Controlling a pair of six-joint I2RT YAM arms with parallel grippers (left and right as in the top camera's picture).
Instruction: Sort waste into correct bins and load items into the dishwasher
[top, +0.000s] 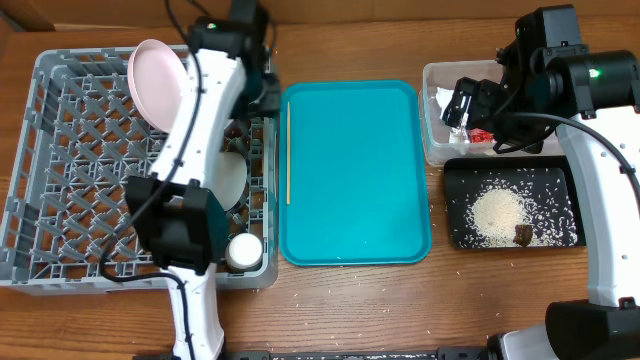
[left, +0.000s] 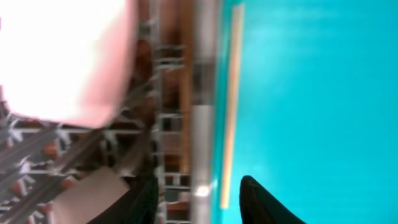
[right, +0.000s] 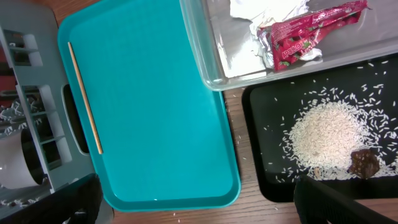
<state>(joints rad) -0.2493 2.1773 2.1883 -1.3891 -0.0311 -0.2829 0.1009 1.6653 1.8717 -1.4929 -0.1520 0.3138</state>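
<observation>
Two sets of jaws, both spread and empty, the left jaws high over the rack's edge beside the teal tray (left: 323, 93)

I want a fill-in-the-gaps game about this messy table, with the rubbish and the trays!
1. The rice pile lies in the shallow ____ bin.
2. The red wrapper lies in the clear tub beside a crumpled white ____.
3. One wooden chopstick lies on the ____ serving tray.

Missing words: black; napkin; teal.
</observation>
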